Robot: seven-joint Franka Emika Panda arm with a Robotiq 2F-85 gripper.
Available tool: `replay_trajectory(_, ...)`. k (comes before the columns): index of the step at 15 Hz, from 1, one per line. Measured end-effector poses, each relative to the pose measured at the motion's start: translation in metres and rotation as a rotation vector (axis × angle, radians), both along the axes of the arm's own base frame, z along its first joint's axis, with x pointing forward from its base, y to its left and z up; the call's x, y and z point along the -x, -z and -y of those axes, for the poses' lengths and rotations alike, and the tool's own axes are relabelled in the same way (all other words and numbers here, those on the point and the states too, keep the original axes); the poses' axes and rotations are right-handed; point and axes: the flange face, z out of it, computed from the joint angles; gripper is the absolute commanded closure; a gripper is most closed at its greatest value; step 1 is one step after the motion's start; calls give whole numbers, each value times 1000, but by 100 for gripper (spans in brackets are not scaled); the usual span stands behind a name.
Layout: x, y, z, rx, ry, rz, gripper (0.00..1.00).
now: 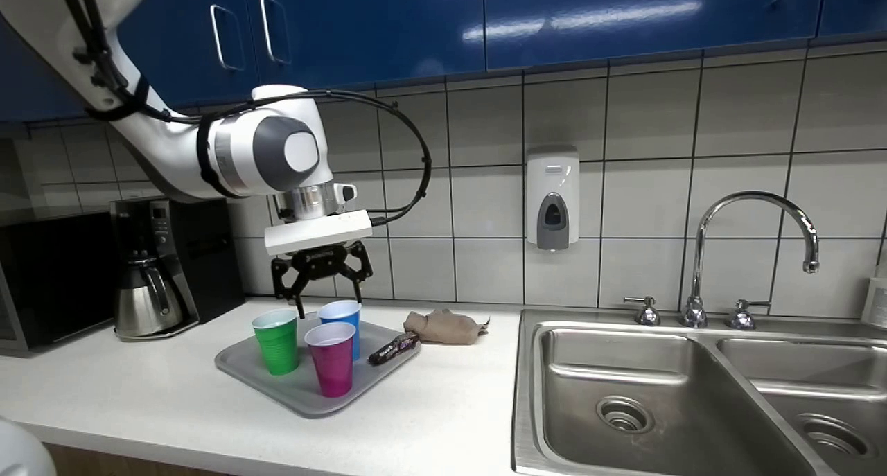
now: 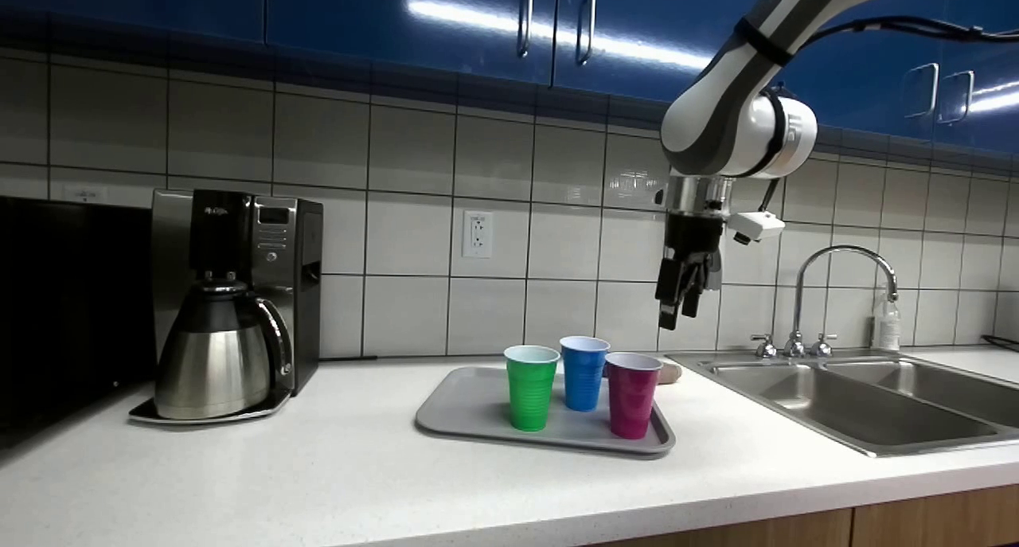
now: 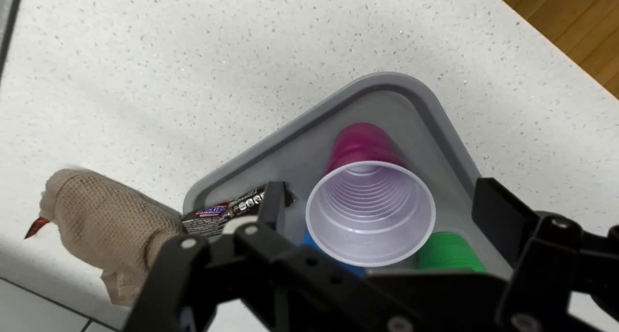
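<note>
While your gripper [image 3: 381, 205] hangs spread wide, empty, ribbed magenta plastic cup [image 3: 370, 206] stands below on smooth tray [image 3: 408, 114]. Wrist view: green cup [image 3: 449, 252] at magenta's four o'clock, crinkly wrapped bar [image 3: 242, 204] at nine.

Coffee maker [image 2: 275, 264], soap dispenser [image 1: 552, 199], sink [image 1: 693, 386]

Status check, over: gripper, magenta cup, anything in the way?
Gripper open, empty. Magenta cup upright on the tray, not gripped. Blue cup and green cup upright close by, might crowd it.
</note>
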Motion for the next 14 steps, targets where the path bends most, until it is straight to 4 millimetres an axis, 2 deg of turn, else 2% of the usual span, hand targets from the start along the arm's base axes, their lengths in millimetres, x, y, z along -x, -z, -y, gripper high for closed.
replay_trajectory(6,9,5,-3,47,99,2,0)
replay_trajectory(14,11,8,-5,45,112,-7,0)
